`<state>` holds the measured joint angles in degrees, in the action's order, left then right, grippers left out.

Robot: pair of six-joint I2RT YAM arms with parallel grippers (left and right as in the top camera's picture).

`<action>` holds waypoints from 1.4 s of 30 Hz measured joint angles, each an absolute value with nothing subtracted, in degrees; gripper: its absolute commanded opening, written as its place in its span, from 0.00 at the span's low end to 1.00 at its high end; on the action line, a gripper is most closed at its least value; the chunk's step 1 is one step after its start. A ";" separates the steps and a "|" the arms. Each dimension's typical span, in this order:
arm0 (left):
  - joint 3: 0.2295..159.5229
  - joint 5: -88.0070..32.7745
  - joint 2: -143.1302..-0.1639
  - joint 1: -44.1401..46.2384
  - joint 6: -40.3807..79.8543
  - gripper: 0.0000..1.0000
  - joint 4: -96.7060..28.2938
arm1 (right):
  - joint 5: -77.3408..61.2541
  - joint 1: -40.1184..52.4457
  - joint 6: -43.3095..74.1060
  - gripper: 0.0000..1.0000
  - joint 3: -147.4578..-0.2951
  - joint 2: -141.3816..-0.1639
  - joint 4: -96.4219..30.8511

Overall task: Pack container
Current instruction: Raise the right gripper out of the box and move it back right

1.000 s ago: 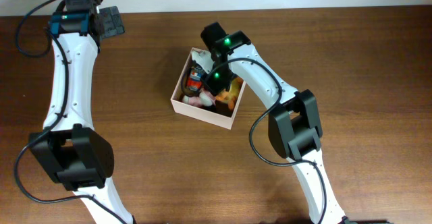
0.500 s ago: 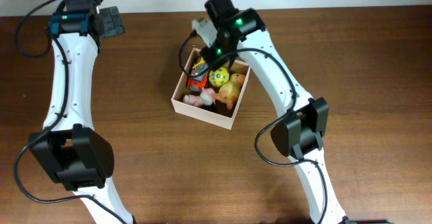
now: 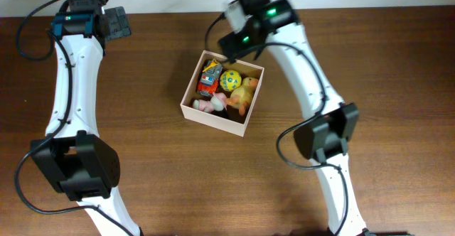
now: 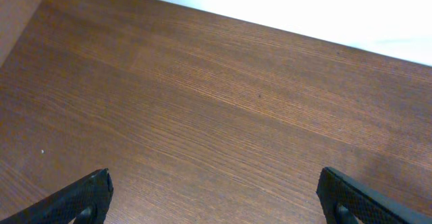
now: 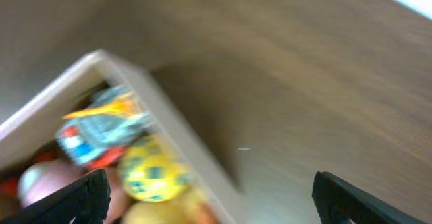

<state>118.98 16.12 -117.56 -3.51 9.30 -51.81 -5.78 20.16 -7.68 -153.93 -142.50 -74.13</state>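
Note:
The container [image 3: 213, 118] is a cream-white square box in the middle of the table. It holds a red and blue toy car [image 3: 208, 78], a yellow ball [image 3: 229, 79], an orange-yellow toy [image 3: 245, 95] and a pink toy [image 3: 208, 105]. My right gripper [image 3: 229, 43] hovers just behind the box's far edge. In the right wrist view, which is blurred, the right gripper [image 5: 219, 204] is open and empty above the container's corner [image 5: 115, 65], the ball [image 5: 154, 172] and the car [image 5: 101, 133]. My left gripper [image 3: 116, 24] stays at the far left, and in its wrist view the left gripper [image 4: 223, 200] is open over bare wood.
The brown wooden table [image 3: 384, 87] ends at a white wall along the back edge [image 4: 378, 15]. Both white arms reach in from the front: the left arm [image 3: 67, 87] on the left side, the right arm [image 3: 313, 87] to the right of the box.
My right gripper has risen out of the container and moved toward the back of the table, opening. The yellow ball now lies uncovered in the box. The left arm has not moved.

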 measured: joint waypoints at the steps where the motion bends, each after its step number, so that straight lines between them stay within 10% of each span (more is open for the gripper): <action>1: 118.98 16.12 -117.56 -3.51 9.30 0.99 -51.83 | -5.58 19.03 -7.42 0.99 -154.47 -142.50 -74.15; 42: 118.98 16.14 -117.56 -3.51 9.30 0.99 -51.83 | -4.29 8.23 -6.02 0.99 -155.74 -142.50 -73.25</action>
